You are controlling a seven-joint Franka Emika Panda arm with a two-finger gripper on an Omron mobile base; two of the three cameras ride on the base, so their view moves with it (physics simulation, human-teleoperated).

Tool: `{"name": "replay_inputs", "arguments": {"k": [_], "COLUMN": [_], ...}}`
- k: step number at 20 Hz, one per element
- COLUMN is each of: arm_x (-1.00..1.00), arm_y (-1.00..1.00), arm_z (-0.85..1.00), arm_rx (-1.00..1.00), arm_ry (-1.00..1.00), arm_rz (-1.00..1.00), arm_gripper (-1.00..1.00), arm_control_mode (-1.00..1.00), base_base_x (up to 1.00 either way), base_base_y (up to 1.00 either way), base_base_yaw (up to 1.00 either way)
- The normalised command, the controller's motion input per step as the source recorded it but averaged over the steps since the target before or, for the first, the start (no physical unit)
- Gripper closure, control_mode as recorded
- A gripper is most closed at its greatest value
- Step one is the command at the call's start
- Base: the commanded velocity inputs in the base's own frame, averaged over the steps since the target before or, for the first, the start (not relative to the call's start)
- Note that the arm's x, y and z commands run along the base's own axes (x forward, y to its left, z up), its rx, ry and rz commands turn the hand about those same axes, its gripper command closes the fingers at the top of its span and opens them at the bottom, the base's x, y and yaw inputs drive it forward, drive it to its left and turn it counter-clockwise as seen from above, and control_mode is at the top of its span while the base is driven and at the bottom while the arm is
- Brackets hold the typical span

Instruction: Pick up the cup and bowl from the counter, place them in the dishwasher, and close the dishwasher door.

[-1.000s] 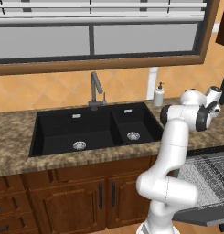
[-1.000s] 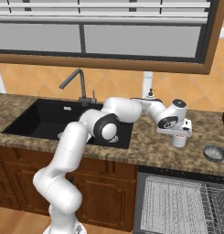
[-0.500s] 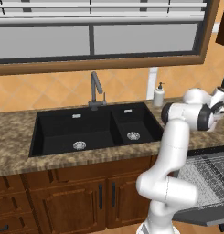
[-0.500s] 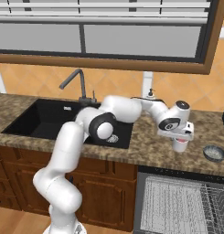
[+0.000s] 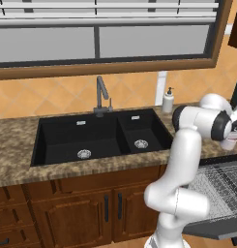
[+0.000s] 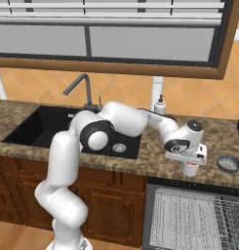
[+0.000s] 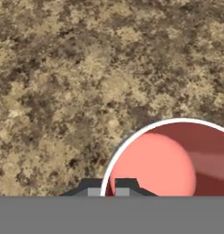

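The gripper (image 6: 189,165) pinches the rim of the white cup (image 6: 190,169), red inside (image 7: 177,160), holding it upright just above the speckled granite bench (image 6: 150,151), while the grey bowl (image 6: 229,163) sits on the bench nearby.

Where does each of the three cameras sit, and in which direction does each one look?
Left base view: behind the arm's left, facing the sink, counter and dishwasher; the arm rises at lower right.
Right base view: behind the arm's right, facing the same counter; the arm rises at lower left, with the gripper on the cup, and the bowl beside it.
Hand view: on the hand, looking down into the cup's red inside.
Both base views share sink, faucet and soap bottle.
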Motion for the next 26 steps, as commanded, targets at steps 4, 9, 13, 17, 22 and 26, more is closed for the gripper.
{"name": "replay_inputs", "arguments": {"k": [4,9,13,17,22,26], "arm_x": [-0.65,-0.55,-0.59,-0.68,-0.5,-0.18], "arm_y": [0.0,0.0,0.0,0.0,0.0,0.01], "arm_z": [-0.31,-0.39,-0.11,0.0,-0.1,-0.42], "arm_rx": [0.0,0.0,0.0,0.0,0.0,0.0], "arm_ry": [0.0,0.0,0.0,-0.01,-0.01,0.0], "arm_rz": [0.0,0.0,0.0,0.0,0.0,0.0], "arm_gripper": [1.0,1.0,1.0,1.0,1.0,1.0], "arm_control_mode": [-1.0,-1.0,-1.0,-1.0,-1.0,-1.0], "base_base_x": [0.0,0.0,0.0,0.0,0.0,0.0], "base_base_y": [0.0,0.0,0.0,0.0,0.0,0.0], "base_base_yaw": [0.0,0.0,0.0,0.0,0.0,0.0]}}
